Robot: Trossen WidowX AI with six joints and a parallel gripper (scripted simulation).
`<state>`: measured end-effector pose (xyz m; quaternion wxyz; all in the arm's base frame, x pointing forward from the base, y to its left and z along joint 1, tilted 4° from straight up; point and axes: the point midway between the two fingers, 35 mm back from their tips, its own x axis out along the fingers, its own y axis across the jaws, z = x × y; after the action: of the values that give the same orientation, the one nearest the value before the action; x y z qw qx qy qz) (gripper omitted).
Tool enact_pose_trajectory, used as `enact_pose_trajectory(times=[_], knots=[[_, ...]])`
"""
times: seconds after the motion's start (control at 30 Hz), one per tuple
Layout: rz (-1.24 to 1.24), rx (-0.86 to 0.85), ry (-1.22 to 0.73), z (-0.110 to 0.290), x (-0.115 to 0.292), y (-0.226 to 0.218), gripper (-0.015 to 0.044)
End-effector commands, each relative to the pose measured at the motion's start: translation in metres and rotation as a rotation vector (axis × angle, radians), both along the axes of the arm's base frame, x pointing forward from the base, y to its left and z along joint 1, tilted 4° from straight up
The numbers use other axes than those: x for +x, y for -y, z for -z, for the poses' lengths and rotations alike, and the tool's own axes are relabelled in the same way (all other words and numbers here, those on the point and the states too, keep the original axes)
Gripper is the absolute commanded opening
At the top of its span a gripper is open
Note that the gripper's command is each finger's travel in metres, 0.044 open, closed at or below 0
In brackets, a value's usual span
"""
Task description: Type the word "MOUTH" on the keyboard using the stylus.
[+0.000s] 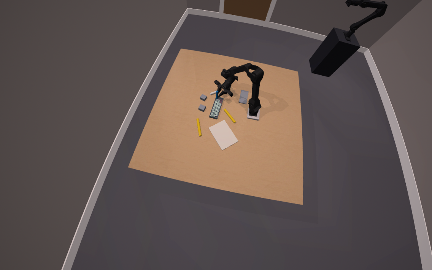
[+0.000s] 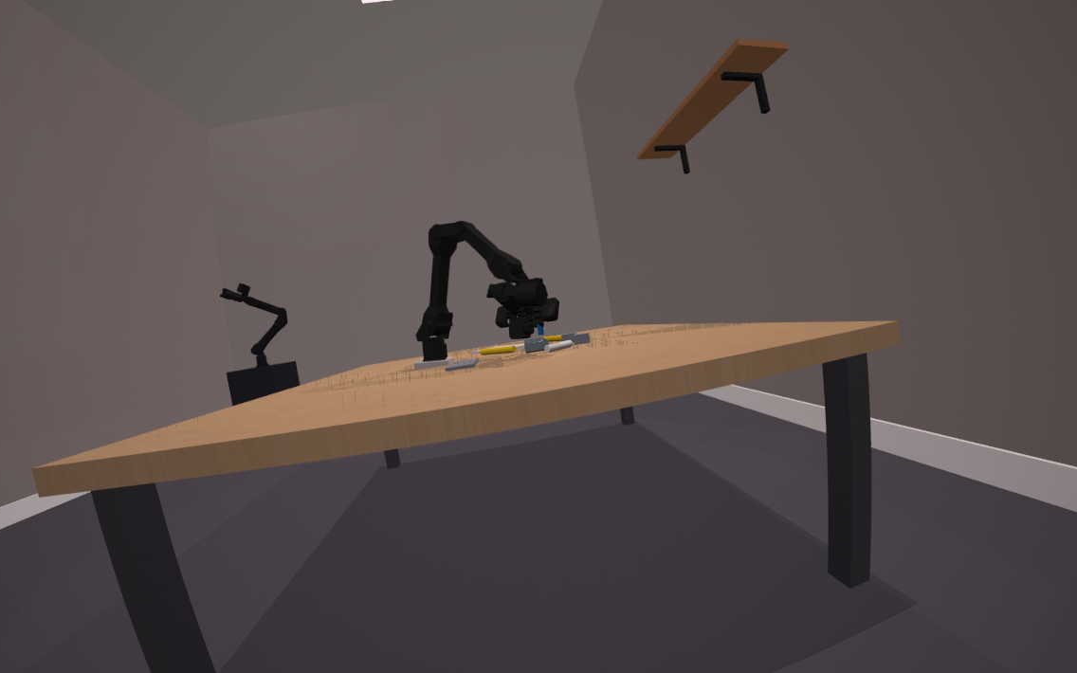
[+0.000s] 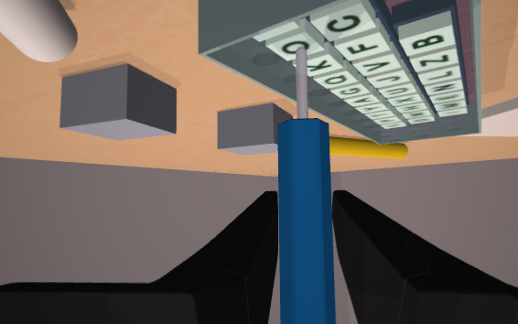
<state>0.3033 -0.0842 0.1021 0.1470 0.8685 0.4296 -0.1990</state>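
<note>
My gripper (image 1: pixel 218 94) (image 3: pixel 305 202) is shut on the blue stylus (image 1: pixel 216 94) (image 2: pixel 539 329) (image 3: pixel 306 229), which is held between the two black fingertips with its thin grey tip pointing at the keyboard. The dark grey keyboard (image 1: pixel 216 108) (image 3: pixel 242 20) has pale keys with dark letters and lies on the desk (image 1: pixel 261 161) (image 2: pixel 475 397). In the wrist view the tip (image 3: pixel 301 69) overlaps the lower edge of the O key (image 3: pixel 292 42), beside the K key. Whether the tip touches or presses the O key cannot be told.
Two grey blocks (image 1: pixel 203 97) (image 1: pixel 201 107) (image 3: pixel 118 101) (image 3: pixel 246 130) lie beside the keyboard. A white cylinder (image 1: pixel 213 92) (image 3: pixel 40 32) lies near its end. Two yellow sticks (image 1: pixel 229 115) (image 1: pixel 198 127), a white sheet (image 1: pixel 223 135) and a flat grey piece (image 1: pixel 243 96) lie around.
</note>
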Motion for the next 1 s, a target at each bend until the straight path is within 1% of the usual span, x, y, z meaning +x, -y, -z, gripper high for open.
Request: enact_pose_trajectory(times=[0.0,0.13,0.5,0.6,0.67,0.7,0.97], knots=[[0.001,-0.006,0.012,-0.019,0.000,0.001,0.0081],[0.001,-0.006,0.012,-0.034,-0.002,0.000,0.0081],[0.003,-0.002,0.002,-0.031,-0.002,0.000,0.0084],[0.003,-0.002,0.002,-0.031,-0.002,0.000,0.0064],[0.003,-0.003,0.002,-0.031,-0.002,-0.002,0.0012],[0.003,-0.004,0.002,-0.031,-0.002,-0.005,0.0000],[0.001,-0.009,0.001,-0.032,-0.005,-0.036,0.0000]])
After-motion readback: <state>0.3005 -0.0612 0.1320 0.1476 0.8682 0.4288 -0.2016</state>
